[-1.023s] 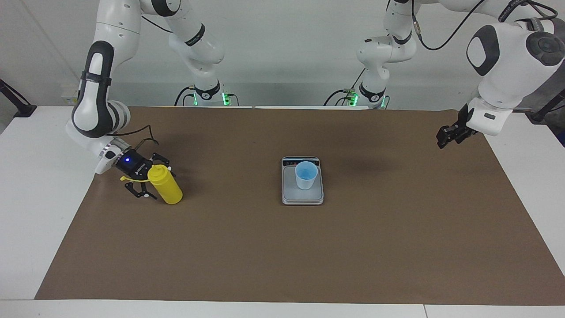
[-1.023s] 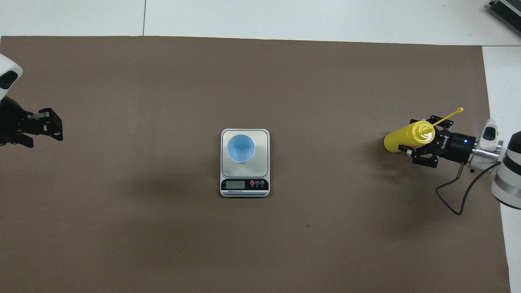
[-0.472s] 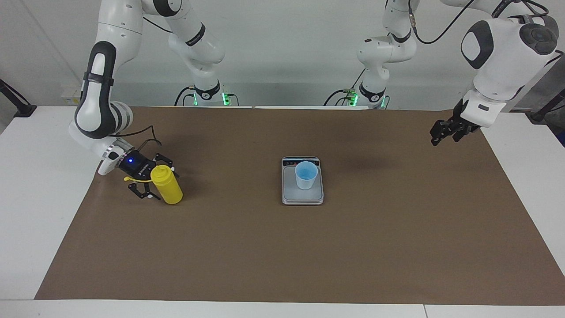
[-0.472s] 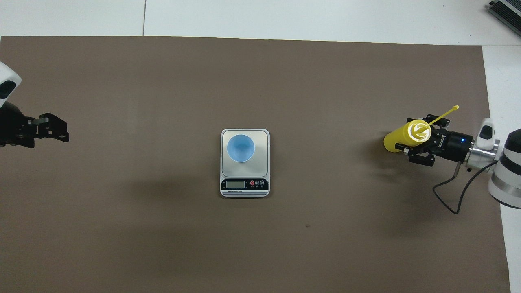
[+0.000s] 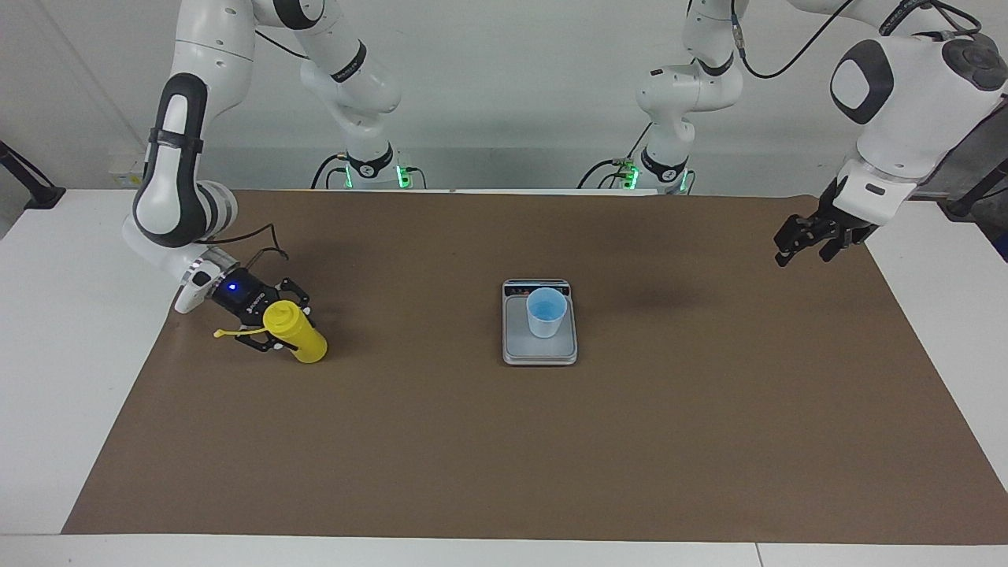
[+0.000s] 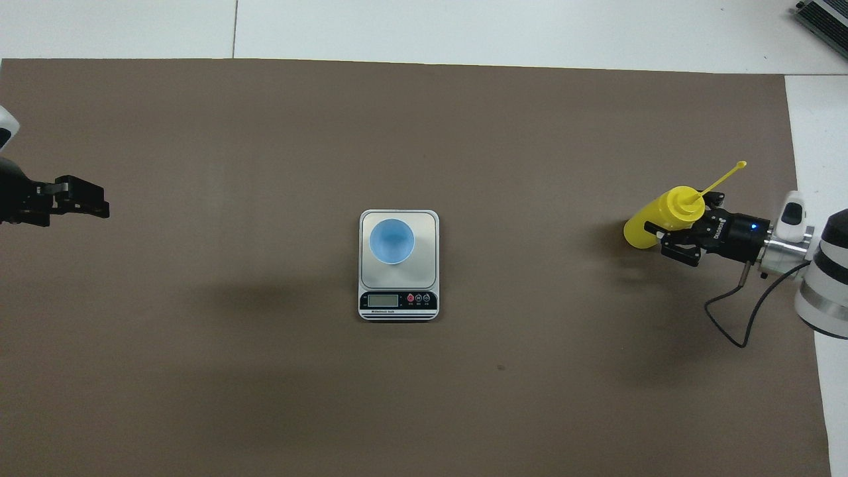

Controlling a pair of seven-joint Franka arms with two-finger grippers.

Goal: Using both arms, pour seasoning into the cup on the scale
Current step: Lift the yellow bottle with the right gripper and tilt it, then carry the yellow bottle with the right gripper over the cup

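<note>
Right gripper (image 5: 272, 327), facing view middle left, fingers pinching seasoning (image 5: 298, 339) near cap, ready for lifting. Cup (image 5: 546, 312) centred on scale (image 5: 539, 350), mid-frame, awaiting pour. Left gripper (image 5: 803, 242) upper right, waiting, finger state unclear.

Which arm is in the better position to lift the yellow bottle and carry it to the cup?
The right one. The right gripper is already around the seasoning bottle at its end of the table. The left gripper hangs in the air away from the bottle, cup and scale.
</note>
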